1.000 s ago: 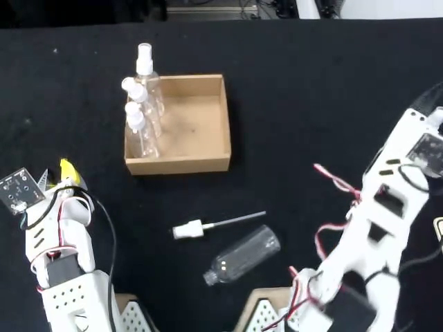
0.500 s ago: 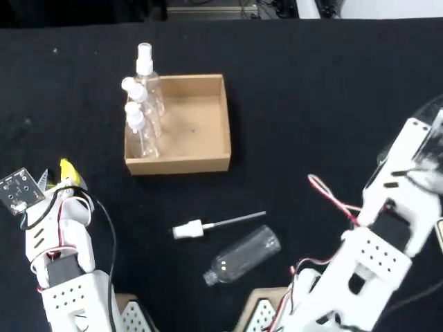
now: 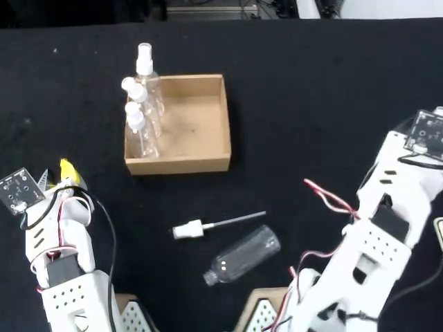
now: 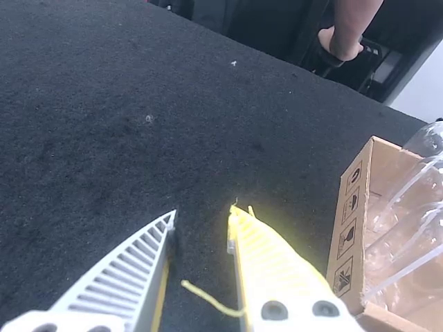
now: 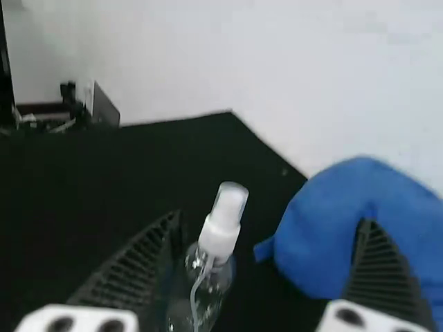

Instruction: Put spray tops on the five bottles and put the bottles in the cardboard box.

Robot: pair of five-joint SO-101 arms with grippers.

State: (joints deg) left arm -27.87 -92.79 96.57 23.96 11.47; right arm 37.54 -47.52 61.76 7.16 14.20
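**Q:** Left gripper (image 4: 202,213) condition?
**A:** Jaws narrowly parted and empty, over the black table (image 3: 311,83), left of the cardboard box (image 3: 208,124). Three capped bottles (image 3: 135,116) stand upright along its left wall.

**Q:** Loose parts?
**A:** Spray top (image 3: 188,229) lies with its tube pointing right. Uncapped bottle (image 3: 243,254) lies diagonally, neck toward near-left.

**Q:** Right gripper (image 5: 268,225)?
**A:** Jaws spread wide; an upright spray bottle (image 5: 221,225) stands between them.

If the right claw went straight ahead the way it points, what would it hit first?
Probably the capped bottle, standing just ahead of the open right claw; how far off is unclear.
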